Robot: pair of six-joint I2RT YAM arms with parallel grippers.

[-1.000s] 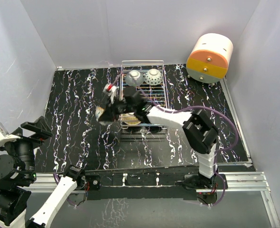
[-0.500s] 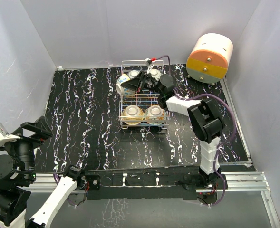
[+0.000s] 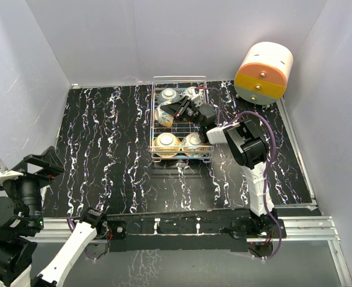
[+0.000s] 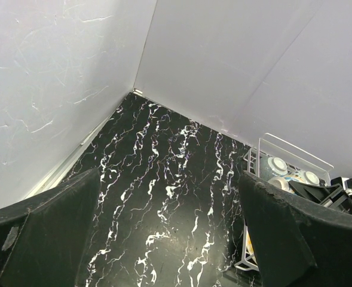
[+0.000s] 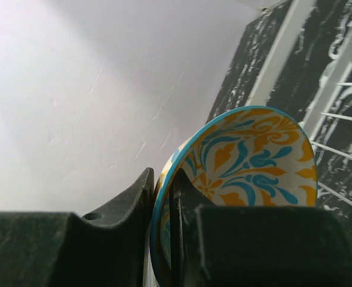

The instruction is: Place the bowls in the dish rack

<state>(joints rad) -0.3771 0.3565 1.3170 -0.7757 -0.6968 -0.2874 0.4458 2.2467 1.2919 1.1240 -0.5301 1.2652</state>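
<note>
Silver dish rack (image 3: pixel 193 125) beneath outstretched right arm (image 3: pixel 229 133) (tool (image 5: pixel 162 191) pinches yellow-teal bowl (image 5: pixel 247 161)).

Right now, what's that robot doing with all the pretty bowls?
The right gripper is shut on the rim of a yellow-and-teal bowl, holding it at the middle of the dish rack. Four other bowls sit in the rack, two at the far end and two at the near end. The left gripper hangs open off to the side, holding nothing.

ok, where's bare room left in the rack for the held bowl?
Middle strip of the rack, between the far bowls and the near bowls. The held bowl and fingers hang over it. Both ends are crowded.
</note>
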